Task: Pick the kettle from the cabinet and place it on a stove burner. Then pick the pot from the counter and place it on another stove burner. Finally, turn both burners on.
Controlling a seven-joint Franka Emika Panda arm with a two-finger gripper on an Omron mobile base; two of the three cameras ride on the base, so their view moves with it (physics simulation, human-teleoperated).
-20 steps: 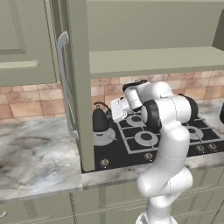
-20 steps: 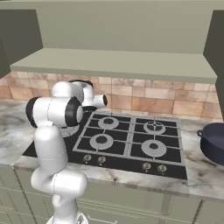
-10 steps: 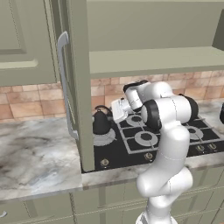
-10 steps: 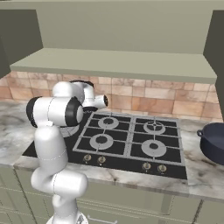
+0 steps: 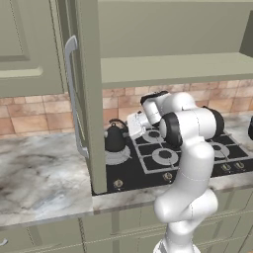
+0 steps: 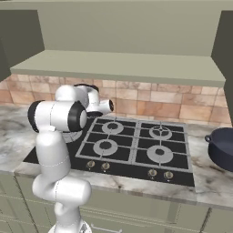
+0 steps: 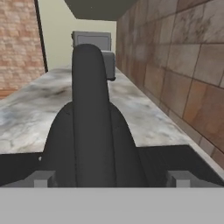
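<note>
The dark kettle (image 5: 114, 140) stands upright on the large silvery stove burner (image 5: 117, 156) at the hob's left end. My gripper (image 5: 134, 125) hovers just right of it, open. In the hand view the kettle (image 7: 89, 131) fills the middle, its arched handle rising between my two fingertips (image 7: 43, 178), which stand wide apart and clear of it. The navy pot (image 6: 223, 148) sits on the marbled counter (image 6: 211, 178) right of the stove; its edge shows as the pot (image 5: 251, 127). The olive cabinet door (image 5: 89, 74) hangs open left of the kettle.
The open door's bar handle (image 5: 72, 94) juts out over the counter (image 5: 39, 173) close to the kettle. The black hob (image 6: 136, 142) has smaller grated burners and a row of knobs (image 6: 129, 169) at its front. A grey box-shaped appliance (image 7: 92, 43) stands far along the counter.
The jaws have gone from shut on the kettle's handle to wide open, letting it go. The kettle stays on the large burner; the hand has barely moved.
</note>
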